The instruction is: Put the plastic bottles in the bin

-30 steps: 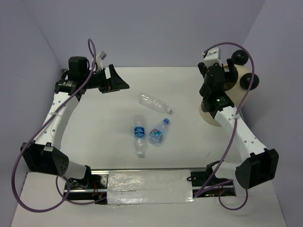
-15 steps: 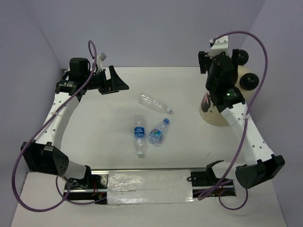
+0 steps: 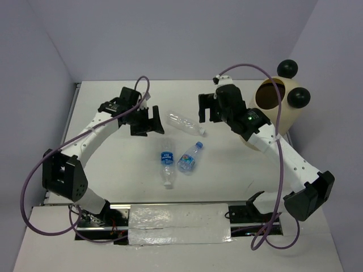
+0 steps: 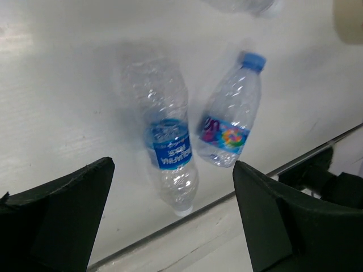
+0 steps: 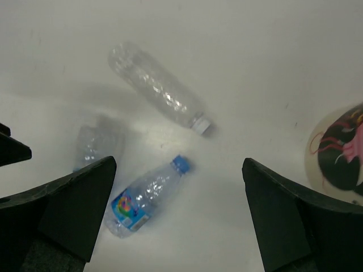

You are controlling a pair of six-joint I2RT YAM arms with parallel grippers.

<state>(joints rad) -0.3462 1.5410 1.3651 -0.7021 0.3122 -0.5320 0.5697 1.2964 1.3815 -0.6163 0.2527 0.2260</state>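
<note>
Jaws spread wide and gripping nothing, the left gripper (image 3: 148, 120) is hovering left of centre in the overhead frame and the right gripper (image 3: 205, 107) just right of centre. A clear bottle (image 3: 184, 123) is lying between them on the table (image 3: 113, 170). A blue-labelled bottle (image 3: 167, 161) and a blue-capped bottle (image 3: 190, 157) are lying lower down. The bin (image 3: 285, 116) is sitting at upper right.
</note>
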